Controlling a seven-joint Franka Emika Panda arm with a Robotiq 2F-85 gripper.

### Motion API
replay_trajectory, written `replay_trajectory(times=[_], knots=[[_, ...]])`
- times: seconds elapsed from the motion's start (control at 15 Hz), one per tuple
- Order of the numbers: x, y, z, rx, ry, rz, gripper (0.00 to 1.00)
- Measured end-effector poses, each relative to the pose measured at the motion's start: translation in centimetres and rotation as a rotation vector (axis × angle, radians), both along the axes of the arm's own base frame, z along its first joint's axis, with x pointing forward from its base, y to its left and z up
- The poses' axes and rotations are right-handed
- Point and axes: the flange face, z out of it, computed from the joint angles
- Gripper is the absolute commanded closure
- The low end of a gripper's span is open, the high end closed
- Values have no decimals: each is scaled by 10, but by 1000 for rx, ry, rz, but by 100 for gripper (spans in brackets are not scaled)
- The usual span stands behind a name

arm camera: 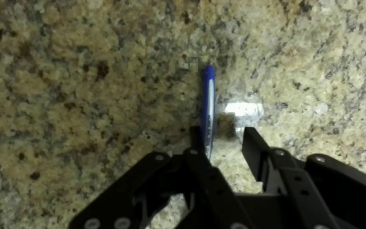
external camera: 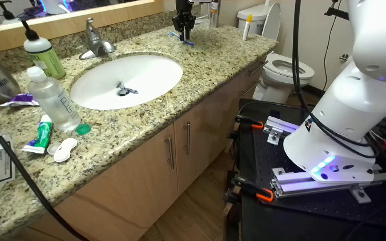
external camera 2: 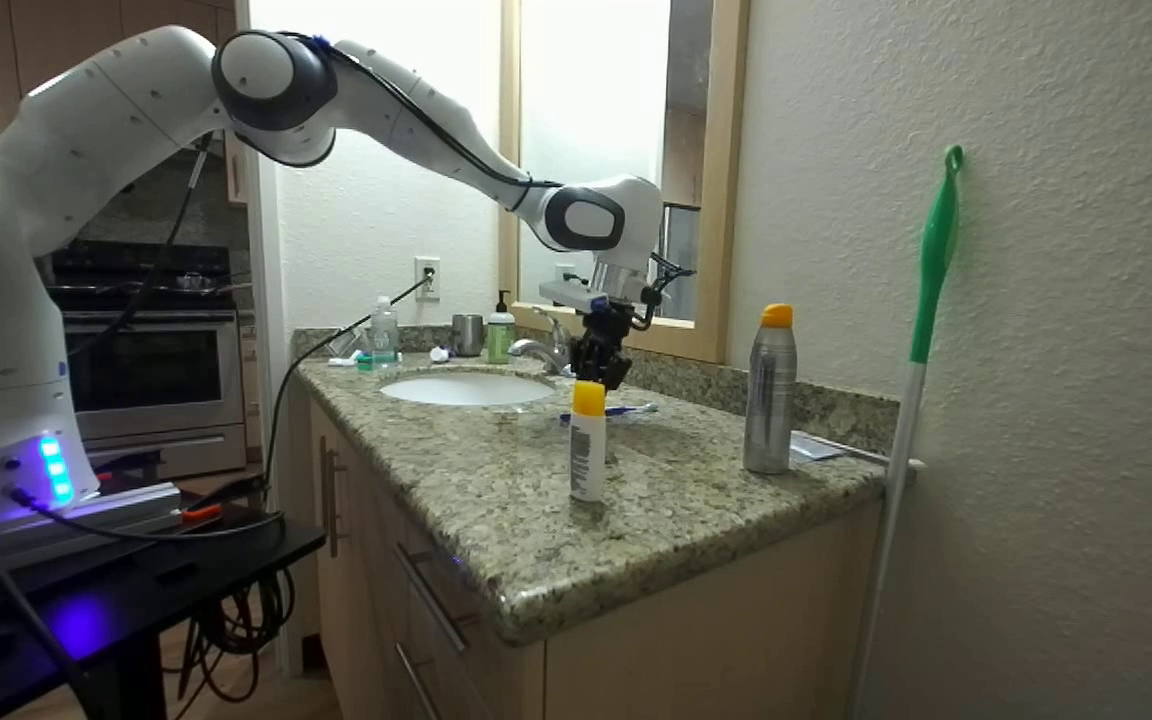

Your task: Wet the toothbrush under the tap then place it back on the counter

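Toothbrush (arm camera: 208, 111) lies on the surface (external camera: 213, 63), head toward the back edge, between basin (external camera: 159, 75) and short end edge, and the hand (arm camera: 222, 134) hangs right over it, unclenched, fingers (arm camera: 256, 156) straddling the handle!

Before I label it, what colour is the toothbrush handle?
Handle: blue and white, best in wrist view.

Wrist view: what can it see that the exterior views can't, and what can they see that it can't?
Only the wrist view: dark marks like tiny writing on the toothbrush, too blurry to read.

Only the exterior views: the shiny tap, the green-labelled pump bottle and the brush's head. Both exterior views show all three.

Shared: the hand, the speckled counter, at least some of the toothbrush, and the white basin, just a sliver of it in the wrist view.
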Motion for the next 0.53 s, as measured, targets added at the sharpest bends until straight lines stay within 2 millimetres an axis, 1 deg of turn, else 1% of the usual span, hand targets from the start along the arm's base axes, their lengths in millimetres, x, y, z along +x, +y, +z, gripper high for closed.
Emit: replay_trajectory(times=[0.13, 0.27, 0.4, 0.53], knots=[[6, 5, 25, -62, 31, 67, 16], [3, 9, 62, -129, 61, 144, 3], [-9, 16, 105, -175, 86, 247, 0], [-27, 29, 143, -161, 100, 352, 1]])
